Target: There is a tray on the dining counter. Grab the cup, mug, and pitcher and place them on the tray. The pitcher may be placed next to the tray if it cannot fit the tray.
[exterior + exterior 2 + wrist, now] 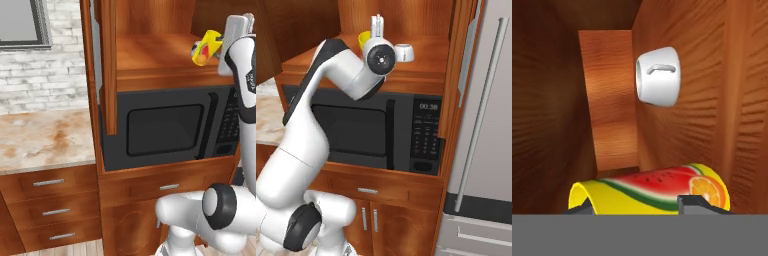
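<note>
Below the arm, nearest to the base, the wooden cabinet has a drawer (169, 187) with a metal handle. To the left of it, a stack of three drawers (50, 200) stands under a marble counter top (45, 135). Above the single drawer, a black microwave (165, 130) sits in its own compartment with the door closed. On the right of the cabinet stands a grey fridge (486, 125).

Over the microwave there is an open wooden shelf (155, 55), and the arm reaches up into this compartment. The cup (206, 46) is at the front part of the shelf. It is yellow with a picture of watermelon and orange on its side, and in the left base view it leans over and is not upright. In the hand view the gripper (642, 205) has one dark fingertip inside the cup and one outside, very close to its wall. I cannot tell if the claw already clamps the cup or only stands around its wall.

Farther in and to the right, apart from the cup, the mug (404, 52) stands on the same shelf. It is white, and its handle faces toward the hand camera. I cannot see inside the cup or the mug. Behind both is the wooden back wall (609, 95) of the compartment.
</note>
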{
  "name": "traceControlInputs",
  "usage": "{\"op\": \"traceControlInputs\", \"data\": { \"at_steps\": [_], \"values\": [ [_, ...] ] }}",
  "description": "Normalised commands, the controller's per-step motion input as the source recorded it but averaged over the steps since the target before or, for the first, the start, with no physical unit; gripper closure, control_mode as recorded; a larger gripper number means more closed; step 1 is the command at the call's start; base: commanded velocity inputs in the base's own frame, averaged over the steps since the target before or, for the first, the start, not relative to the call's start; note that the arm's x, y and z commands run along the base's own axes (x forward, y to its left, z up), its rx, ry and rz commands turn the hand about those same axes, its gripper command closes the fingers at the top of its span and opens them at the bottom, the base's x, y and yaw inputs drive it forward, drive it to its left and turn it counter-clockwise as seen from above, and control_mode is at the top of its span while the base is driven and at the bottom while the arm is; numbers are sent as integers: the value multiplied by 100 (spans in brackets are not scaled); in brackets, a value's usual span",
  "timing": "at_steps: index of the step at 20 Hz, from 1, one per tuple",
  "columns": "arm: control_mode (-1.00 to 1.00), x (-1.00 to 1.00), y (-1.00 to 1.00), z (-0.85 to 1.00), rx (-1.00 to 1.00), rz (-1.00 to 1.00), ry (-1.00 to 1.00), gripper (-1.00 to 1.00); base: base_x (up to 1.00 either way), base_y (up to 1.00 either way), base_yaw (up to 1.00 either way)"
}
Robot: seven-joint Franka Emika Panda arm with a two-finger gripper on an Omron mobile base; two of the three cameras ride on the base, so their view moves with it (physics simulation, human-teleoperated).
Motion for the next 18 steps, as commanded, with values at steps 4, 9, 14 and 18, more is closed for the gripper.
{"op": "traceControlInputs", "data": {
  "at_steps": [4,9,14,18],
  "values": [
    [-100,-72,0,21,-4,0,4,100,0,0,0],
    [-100,-66,0,12,-6,0,7,100,0,0,0],
    [-100,-74,0,0,-3,0,3,100,0,0,0],
    [-100,-63,4,-13,-6,0,0,100,0,0,0]
  ]
}}
